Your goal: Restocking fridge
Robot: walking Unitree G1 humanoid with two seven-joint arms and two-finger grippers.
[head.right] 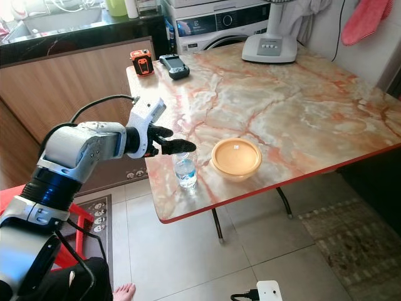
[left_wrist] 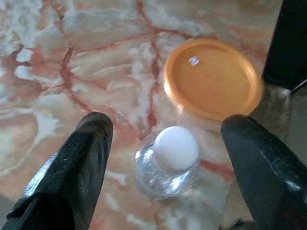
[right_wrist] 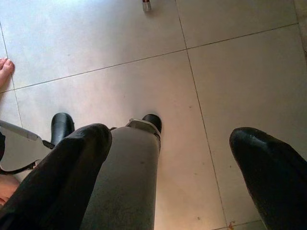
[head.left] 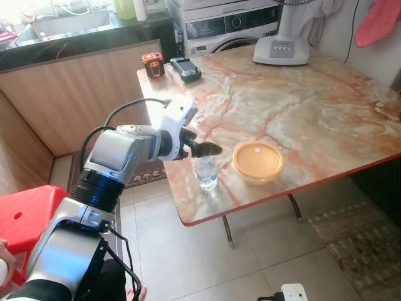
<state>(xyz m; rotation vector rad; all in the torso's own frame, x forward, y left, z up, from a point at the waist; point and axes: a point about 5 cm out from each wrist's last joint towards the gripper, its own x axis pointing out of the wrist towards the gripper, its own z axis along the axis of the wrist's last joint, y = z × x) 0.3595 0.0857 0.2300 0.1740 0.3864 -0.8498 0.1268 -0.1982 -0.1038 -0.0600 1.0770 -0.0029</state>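
- Table (head.left: 326, 106): marble-patterned top with a red edge. The things I am after stand close to its near edge, so anything knocked over may roll off onto the floor (right_wrist: 144, 57).
- Left arm: stretched out over the near corner of the table. My left hand (left_wrist: 165, 158) hovers just above the bottle with its fingers (left_wrist: 72, 172) spread wide, one on each side of the cap and touching neither.
- Bowl (head.left: 258, 160): orange, with a lid, standing just beside the bottle on the side away from my arm. In my judgement the outer finger could clip its rim as I come down and push it along the table.
- Bottle (head.left: 207, 174): small, clear, upright, white cap, near the table edge. It looks light and top-heavy. If I close off-centre or high on the cap, I expect it to tip or slide out towards the edge.
- Right hand (right_wrist: 168, 172): hangs idle over the tiled floor, fingers wide apart and holding nothing. A person's bare foot (right_wrist: 5, 71) is on the floor nearby, so a swing of that arm could be a hazard.
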